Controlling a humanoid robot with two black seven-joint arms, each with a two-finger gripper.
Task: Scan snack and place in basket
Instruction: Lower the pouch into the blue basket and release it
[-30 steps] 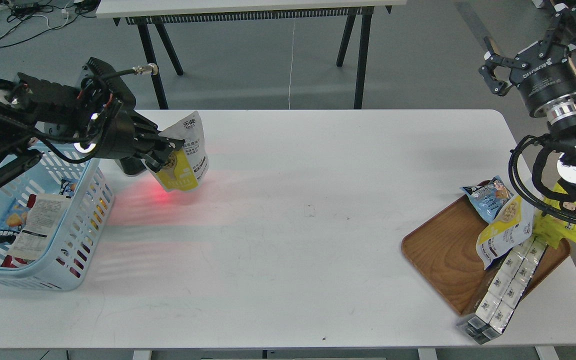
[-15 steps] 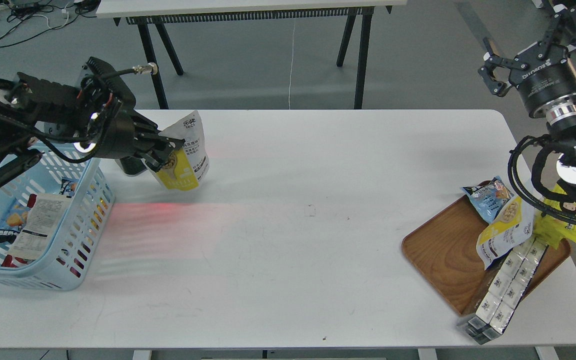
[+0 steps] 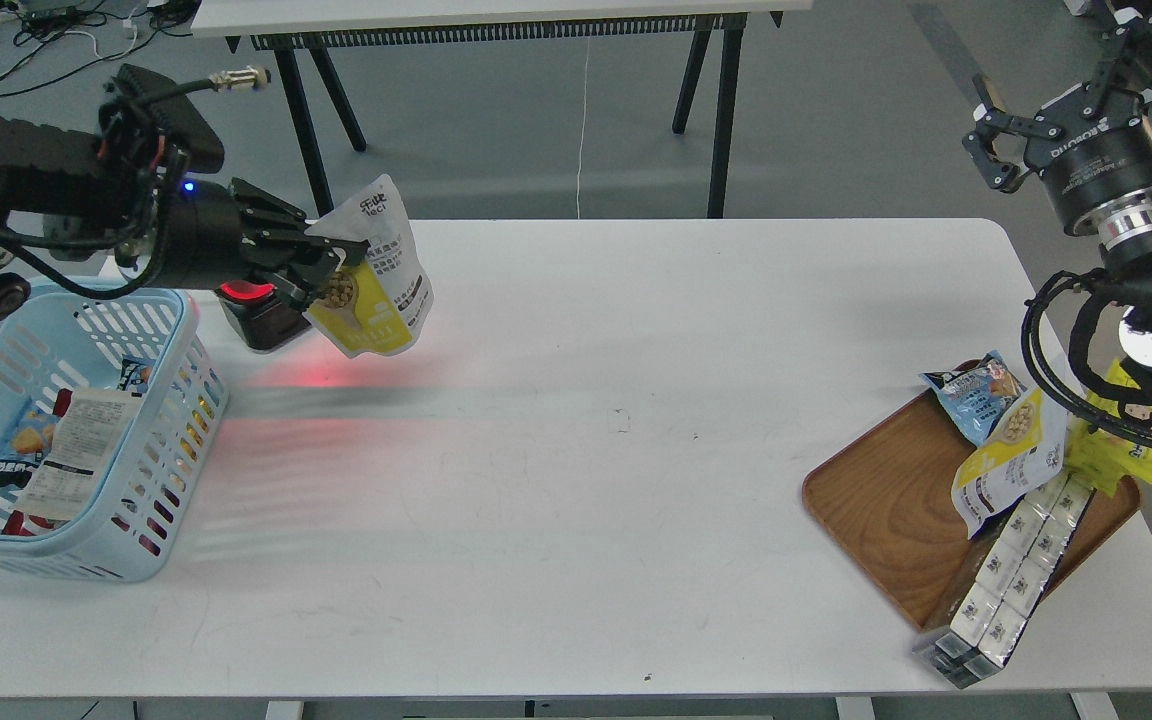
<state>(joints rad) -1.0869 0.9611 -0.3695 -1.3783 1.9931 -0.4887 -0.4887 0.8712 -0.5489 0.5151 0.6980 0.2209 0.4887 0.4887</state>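
Held the snack [image 3: 373, 270] clear of the desk [image 3: 576, 450] in the left tool [image 3: 321, 272], fingers clamped on the pouch's left edge, just right of the dark scanner [image 3: 258, 315] and up-right of the basket [image 3: 151, 540]. Kept the right tool [image 3: 1066, 105] lifted well to the right of the basket, fingers spread and holding nothing. Risked a slip, judging by the shallow pinch on one edge of a limp pouch: a quick swing toward the basket could peel it loose short of the rim. Risked also a knock on the scanner, standing between pouch and basket, should the arm travel low. Had the basket already partly filled with packets and a paper slip [image 3: 71, 450], so a drop near the wall might leave the pouch perched on the rim. Left far to the right of the basket a wooden tray [image 3: 886, 510] bearing a light-blue bag [image 3: 976, 395], a second yellow pouch [image 3: 1011, 460], a bright yellow packet [image 3: 1121, 440] and boxed cartons [image 3: 1011, 570], none of them in the path.
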